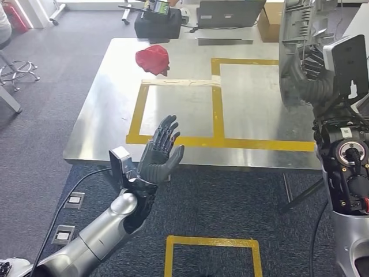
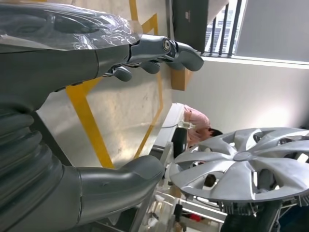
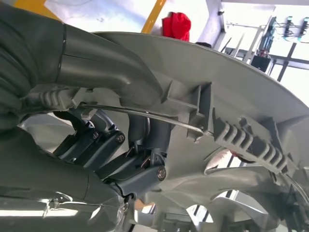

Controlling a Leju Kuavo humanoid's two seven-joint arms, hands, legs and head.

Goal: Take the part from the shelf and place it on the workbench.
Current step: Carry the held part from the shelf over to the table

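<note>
- One silver hubcap (image 2: pixel 244 164), spoked with a ribbed grey back, is gripped by the right hand (image 1: pixel 304 81) above the workbench (image 1: pixel 256 104).
- The left hand (image 1: pixel 161 153) is spread wide, holding nothing.

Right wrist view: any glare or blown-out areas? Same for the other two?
Right wrist view: background behind the wheel cover is blown out white; the right robot hand is dark against it. Left wrist view: bright wall washed out, sheen on the left robot hand. Head view: soft reflections on the metal workbench, otherwise evenly lit.
</note>
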